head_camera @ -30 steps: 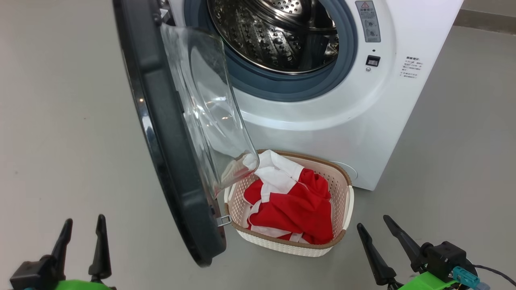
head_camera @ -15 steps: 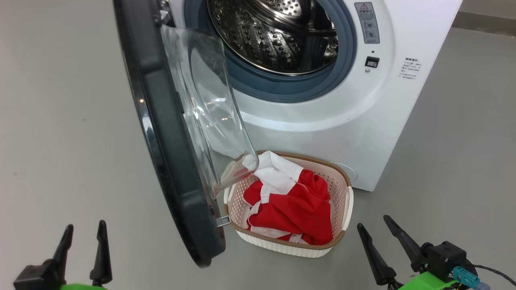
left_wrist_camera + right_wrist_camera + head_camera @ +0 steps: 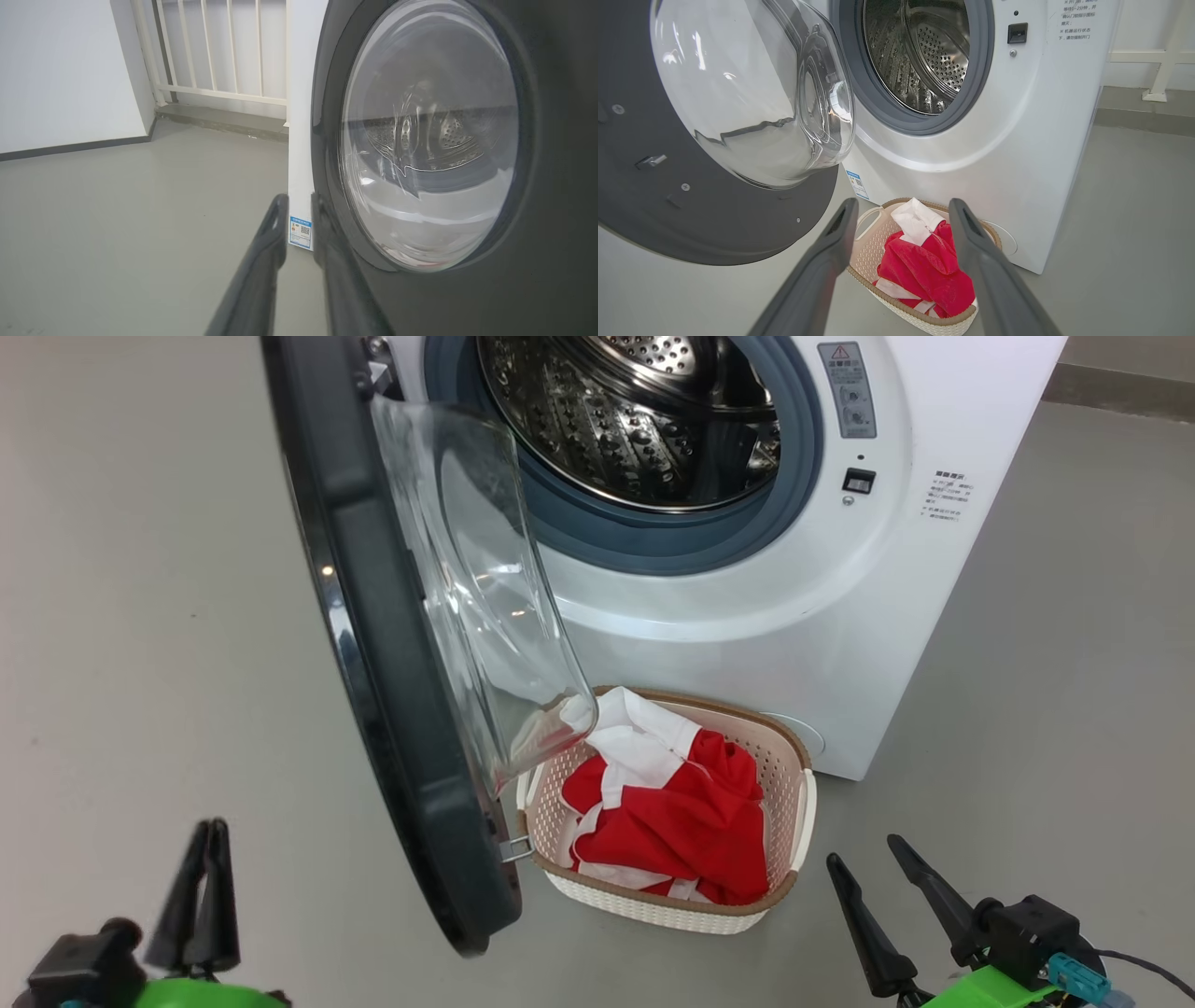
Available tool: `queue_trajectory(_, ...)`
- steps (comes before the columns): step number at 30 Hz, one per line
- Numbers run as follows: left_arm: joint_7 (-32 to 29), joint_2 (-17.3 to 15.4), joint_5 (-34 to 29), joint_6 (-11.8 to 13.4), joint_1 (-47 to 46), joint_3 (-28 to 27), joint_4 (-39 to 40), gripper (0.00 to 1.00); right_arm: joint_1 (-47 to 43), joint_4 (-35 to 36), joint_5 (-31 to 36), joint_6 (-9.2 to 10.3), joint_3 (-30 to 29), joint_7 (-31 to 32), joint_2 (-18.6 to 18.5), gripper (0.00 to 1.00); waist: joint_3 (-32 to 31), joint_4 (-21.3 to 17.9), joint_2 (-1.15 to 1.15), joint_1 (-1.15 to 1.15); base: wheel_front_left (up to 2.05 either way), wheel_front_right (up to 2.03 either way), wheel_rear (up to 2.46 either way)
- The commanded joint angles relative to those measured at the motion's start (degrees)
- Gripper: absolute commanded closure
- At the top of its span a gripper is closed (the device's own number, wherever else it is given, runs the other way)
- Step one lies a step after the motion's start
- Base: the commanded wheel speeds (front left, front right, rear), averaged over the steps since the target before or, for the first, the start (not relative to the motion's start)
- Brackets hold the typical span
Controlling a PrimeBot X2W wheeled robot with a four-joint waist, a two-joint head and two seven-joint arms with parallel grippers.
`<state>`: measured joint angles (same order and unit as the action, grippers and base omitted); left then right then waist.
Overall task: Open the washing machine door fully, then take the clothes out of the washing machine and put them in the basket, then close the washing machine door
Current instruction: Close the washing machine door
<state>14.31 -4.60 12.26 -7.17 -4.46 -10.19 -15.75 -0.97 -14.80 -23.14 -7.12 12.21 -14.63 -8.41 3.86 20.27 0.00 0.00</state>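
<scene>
The washing machine (image 3: 794,616) stands with its black-rimmed washing machine door (image 3: 392,663) swung open toward me, and no garments show in the steel drum (image 3: 635,420). The red and white clothes (image 3: 681,821) lie in the cream basket (image 3: 795,784) on the floor in front of the machine, right of the door's lower edge. My left gripper (image 3: 210,831) sits low at the left with its fingers drawn almost together and nothing between them. In the left wrist view it (image 3: 299,203) points just past the door's left edge, at the white machine. My right gripper (image 3: 864,854) is open beside the basket.
Grey floor (image 3: 140,616) spreads left of the door and right of the machine. A white wall and a railing (image 3: 219,51) stand behind the machine's left side. A small blue label (image 3: 300,232) sits low on the machine's side.
My left gripper's fingers have closed from wide apart to almost touching. The right gripper, door, basket and clothes have not moved; the picture has shifted slightly.
</scene>
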Motion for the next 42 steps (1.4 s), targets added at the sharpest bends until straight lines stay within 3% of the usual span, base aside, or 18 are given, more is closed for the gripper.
queue_trajectory(1, 0.7, -1.3, 1.0, -0.3, -0.9, -0.8, 2.5, 1.0, 1.2, 1.2, 0.0, -0.36, 1.3, -0.4, -0.3, 0.0, 0.0, -0.1, 0.0, 0.0, 0.0, 0.0, 0.0)
queue_trajectory(11, 0.7, -6.6, 5.0, -0.3, -0.1, 9.8, 12.5, 1.0, 1.5, 1.3, 0.1, -0.36, 1.3, -0.4, 0.2, 0.0, 0.8, -1.8, 0.0, 0.0, 0.0, 0.0, 0.0)
queue_trajectory(23, 0.7, -8.4, 5.7, -0.3, -3.0, 17.3, 16.7, 1.0, 2.9, 1.7, 0.5, -0.36, 0.8, -0.4, 0.7, 0.0, 3.4, -4.7, 0.0, 0.0, 0.0, 0.0, 0.0)
queue_trajectory(31, 0.7, -8.9, 6.8, -0.3, -7.1, 22.2, 15.6, 1.0, 4.5, 2.2, 1.0, -0.36, 0.1, -0.4, 1.4, 0.0, 6.0, -7.3, 0.0, 0.0, 0.0, 0.0, 0.0)
queue_trajectory(42, 0.7, -10.0, 9.8, -0.3, -18.3, 26.4, 7.9, 1.0, 7.0, 2.9, 1.6, -0.36, -1.1, -0.4, 2.8, 0.0, 10.5, -12.2, 0.0, 0.0, 0.0, 0.0, 0.0)
